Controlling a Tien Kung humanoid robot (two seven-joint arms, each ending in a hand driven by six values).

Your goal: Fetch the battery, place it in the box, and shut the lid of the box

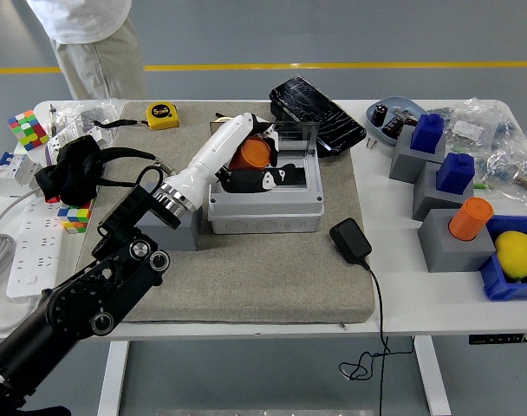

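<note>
The left hand (256,170) reaches in from the near left over the grey mat (272,277), fingers clamped around the orange battery (249,154). Hand and battery hang over the open box (265,201), its lid (296,134) upright at the far side. A person (90,39) stands beyond the desk (402,260).

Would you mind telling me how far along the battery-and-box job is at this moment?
The fetch looks done: the left robot hand grips the orange battery, off the grey block at the left. In hand is the placing: the battery is held over the open grey box, not yet released inside. Left to do: set it in, let go, and close the clear lid, which stands upright.
</note>
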